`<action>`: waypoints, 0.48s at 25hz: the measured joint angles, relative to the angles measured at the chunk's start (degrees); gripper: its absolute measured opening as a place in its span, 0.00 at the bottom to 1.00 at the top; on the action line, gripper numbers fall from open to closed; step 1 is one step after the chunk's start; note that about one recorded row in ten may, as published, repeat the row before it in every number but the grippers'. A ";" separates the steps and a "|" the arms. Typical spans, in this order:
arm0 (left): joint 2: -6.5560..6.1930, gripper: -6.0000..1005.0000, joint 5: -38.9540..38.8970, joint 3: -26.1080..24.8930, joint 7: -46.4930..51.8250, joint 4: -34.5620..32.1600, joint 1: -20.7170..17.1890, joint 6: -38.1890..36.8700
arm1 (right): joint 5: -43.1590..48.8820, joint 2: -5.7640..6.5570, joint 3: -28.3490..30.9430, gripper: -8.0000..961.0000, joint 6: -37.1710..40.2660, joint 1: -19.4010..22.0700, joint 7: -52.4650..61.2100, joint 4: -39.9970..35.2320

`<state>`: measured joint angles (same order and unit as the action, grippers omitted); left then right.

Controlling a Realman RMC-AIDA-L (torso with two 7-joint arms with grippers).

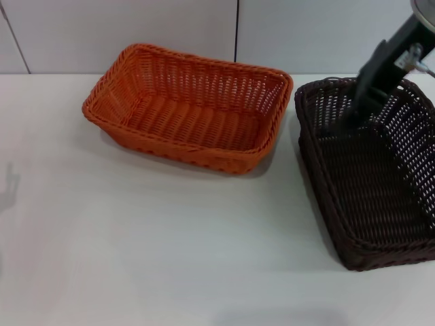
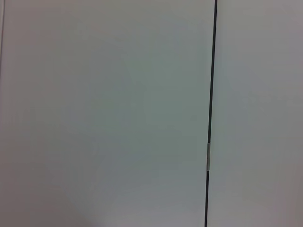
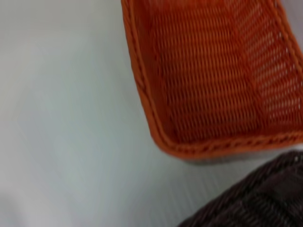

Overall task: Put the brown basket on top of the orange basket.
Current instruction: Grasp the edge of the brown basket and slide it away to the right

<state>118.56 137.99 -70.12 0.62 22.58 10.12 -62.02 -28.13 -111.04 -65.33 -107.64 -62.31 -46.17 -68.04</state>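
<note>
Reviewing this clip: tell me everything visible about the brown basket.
The brown basket is a rectangular, dark brown, wicker-style basket with sloping openwork sides and a braided rim. It sits upright and empty on the white table, right of the orange basket, not touching it. The right tool reaches down at its far rim.

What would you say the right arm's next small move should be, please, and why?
Probably move further down into the brown basket. The right pincer reaches down at its far rim, yet the basket sits on the table beside the orange basket, so the pincer should come lower. Whether it has a secure grip is unclear.
</note>
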 joint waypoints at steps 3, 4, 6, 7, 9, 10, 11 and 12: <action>0.00 0.77 -0.01 -0.37 0.00 -0.13 0.20 0.04 | -0.19 -0.66 -1.59 0.79 0.02 1.53 0.00 -1.50; 0.00 0.77 -0.01 -0.45 0.00 -0.09 0.21 0.05 | -0.45 -1.01 -2.04 0.79 0.00 2.11 0.00 -2.09; 0.00 0.77 -0.01 -0.64 -0.01 -0.02 0.30 0.07 | -1.74 -1.85 -3.82 0.79 -0.03 4.06 0.02 -4.54; 0.02 0.77 -0.01 -0.94 -0.01 -0.15 0.55 0.36 | -3.04 -2.66 -6.79 0.79 -0.05 6.59 0.30 -8.01; 0.07 0.77 0.00 -1.21 -0.01 -0.30 1.14 1.58 | -3.56 -4.30 -11.67 0.79 -0.01 10.00 0.53 -12.34; 0.07 0.77 0.00 -1.21 -0.01 -0.30 1.14 1.58 | -3.56 -4.30 -11.67 0.79 -0.01 10.00 0.53 -12.34; 0.08 0.77 0.00 -1.22 -0.01 -0.31 1.49 2.52 | -3.57 -5.28 -13.59 0.79 0.04 11.40 0.58 -13.65; 0.08 0.77 0.00 -1.22 -0.01 -0.31 1.49 2.52 | -3.57 -5.28 -13.59 0.79 0.04 11.40 0.58 -13.65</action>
<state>118.64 137.98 -71.35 0.61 22.27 11.61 -59.51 -31.71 -116.32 -78.93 -107.60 -50.91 -45.59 -81.69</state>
